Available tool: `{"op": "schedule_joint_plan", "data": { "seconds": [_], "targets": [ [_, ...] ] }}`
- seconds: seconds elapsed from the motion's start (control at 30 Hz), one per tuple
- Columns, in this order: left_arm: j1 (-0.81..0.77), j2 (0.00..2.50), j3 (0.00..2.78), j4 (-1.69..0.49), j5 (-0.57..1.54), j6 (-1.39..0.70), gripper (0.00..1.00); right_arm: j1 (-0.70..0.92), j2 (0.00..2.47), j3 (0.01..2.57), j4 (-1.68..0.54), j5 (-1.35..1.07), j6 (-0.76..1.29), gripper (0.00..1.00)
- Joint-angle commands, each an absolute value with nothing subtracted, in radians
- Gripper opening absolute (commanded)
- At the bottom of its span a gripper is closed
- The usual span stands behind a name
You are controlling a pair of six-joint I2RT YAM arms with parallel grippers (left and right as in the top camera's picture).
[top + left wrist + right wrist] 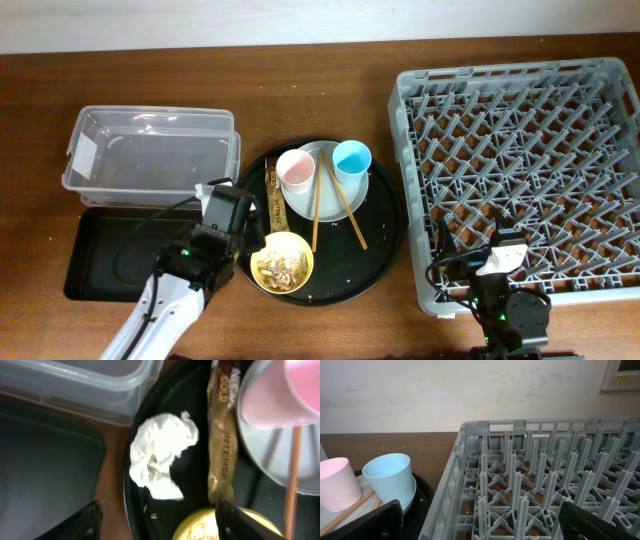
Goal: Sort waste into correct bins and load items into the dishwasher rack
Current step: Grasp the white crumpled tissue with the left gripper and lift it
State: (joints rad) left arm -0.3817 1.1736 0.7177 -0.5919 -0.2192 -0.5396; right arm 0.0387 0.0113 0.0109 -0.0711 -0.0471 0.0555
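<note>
Crumpled white paper napkin, lumpy and creased, lies just ahead of the part-open left gripper; right gripper gapes wide.

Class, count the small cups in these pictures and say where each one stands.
2. The pink cup stands at the left of the white plate; the light-blue cup at its right. None seems hidden.

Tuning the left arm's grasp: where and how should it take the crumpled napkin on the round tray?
Pinch the napkin across its bulging middle, straight down from above. It lies loose on the round black tray, with the snack wrapper close on one side, so a side approach looks blocked.
</note>
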Motion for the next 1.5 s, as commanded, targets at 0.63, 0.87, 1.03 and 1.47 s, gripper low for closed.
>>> {"op": "schedule_joint_plan", "data": {
  "seconds": [0.63,0.87,1.03,1.47],
  "targets": [
    [-0.386,1.473,0.602,-0.207,-0.285,-0.469,0.66,0.032,0.006,0.006,-0.074,-0.052,0.06,0.98],
    [-0.386,1.484,0.602,-0.199,-0.284,-0.469,0.31,0.032,0.006,0.006,-0.074,-0.052,0.06,0.98],
    [-0.386,1.345,0.605,-0.222,-0.262,-0.455,0.05,0.032,0.006,0.006,-0.074,-0.052,0.06,0.98],
    [-0.231,0.846,0.782,-0.38,-0.214,-0.427,0.0,0.032,0.006,0.006,-0.074,-0.052,0.06,0.98]
  ]
}}
